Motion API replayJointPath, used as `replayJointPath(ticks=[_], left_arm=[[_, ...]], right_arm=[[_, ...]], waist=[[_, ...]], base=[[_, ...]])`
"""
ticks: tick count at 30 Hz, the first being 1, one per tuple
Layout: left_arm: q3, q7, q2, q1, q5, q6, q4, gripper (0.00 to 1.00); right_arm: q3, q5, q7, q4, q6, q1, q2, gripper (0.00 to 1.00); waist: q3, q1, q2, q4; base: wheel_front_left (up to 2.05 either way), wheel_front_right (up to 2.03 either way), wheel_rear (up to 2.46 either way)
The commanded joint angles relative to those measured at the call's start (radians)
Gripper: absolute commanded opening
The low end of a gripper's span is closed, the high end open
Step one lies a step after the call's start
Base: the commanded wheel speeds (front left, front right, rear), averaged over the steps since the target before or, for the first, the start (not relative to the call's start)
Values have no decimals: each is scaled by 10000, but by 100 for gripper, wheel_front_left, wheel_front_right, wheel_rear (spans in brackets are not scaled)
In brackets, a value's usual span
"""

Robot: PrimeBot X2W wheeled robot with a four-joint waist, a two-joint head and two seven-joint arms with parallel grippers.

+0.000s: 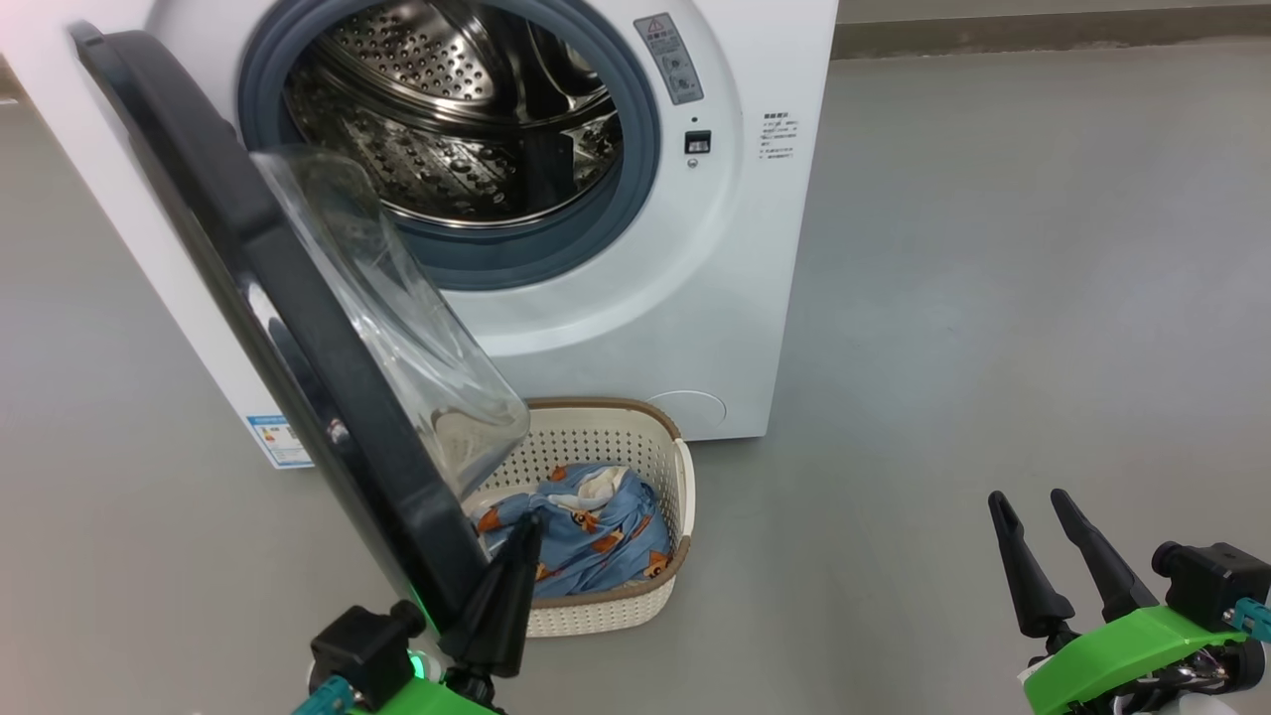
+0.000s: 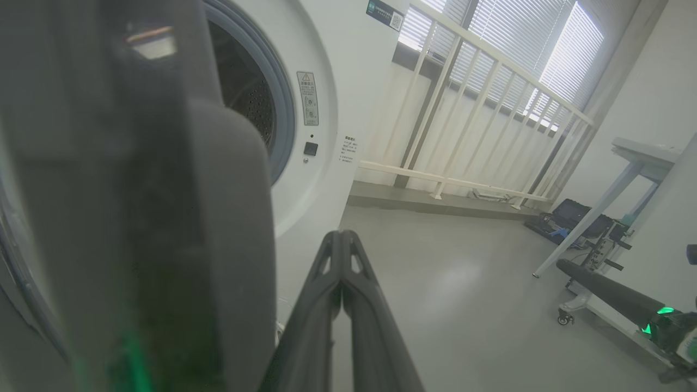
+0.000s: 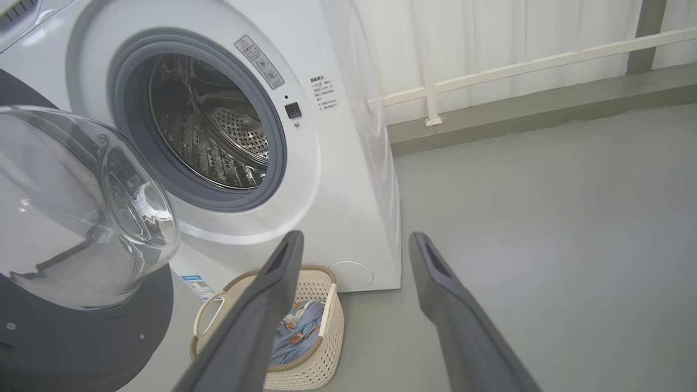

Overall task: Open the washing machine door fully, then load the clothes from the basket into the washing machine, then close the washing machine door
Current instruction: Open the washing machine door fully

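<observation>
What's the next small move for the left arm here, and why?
Probably press the shut left gripper leftward against the washing machine door to swing it wider. The door stands only partly open, leaning out over the basket and covering part of the clothes. The left gripper sits right beside the door's lower rim, on its inner side.

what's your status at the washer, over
Left tool shut, at lower edge of washing machine door. Right tool open, empty. Clothes in basket, drum bare. Door overhangs basket's left side.
</observation>
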Motion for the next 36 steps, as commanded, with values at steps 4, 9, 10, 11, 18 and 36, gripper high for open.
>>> replayJointPath(ticks=[4,9,10,11,18,36], left_arm=[[401,-61,41,-479,-138,-48,182,0],[698,-61,37,-514,-91,-48,242,0],[743,-61,37,-501,-93,-48,215,0],[789,-61,36,-473,-93,-48,187,0],[1029,-61,32,-211,0,-48,42,0],[1409,-61,118,91,241,-48,-160,0]], right_arm=[[145,153,-90,-196,75,-343,-155,100],[79,159,-90,-191,75,-308,-158,100],[63,154,-90,-193,75,-297,-145,100],[54,147,-90,-194,75,-285,-133,100],[12,145,-90,-185,75,-261,-81,100],[-144,126,-90,-80,75,-143,34,100]], waist=[[10,0,-1,122],[1,0,-1,361],[-2,0,-1,425],[-7,0,-1,493],[-55,0,-1,1115],[-76,0,-1,2662]], base=[[0,0,0],[0,0,0],[0,0,0],[0,0,0],[0,0,0],[0,0,0]])
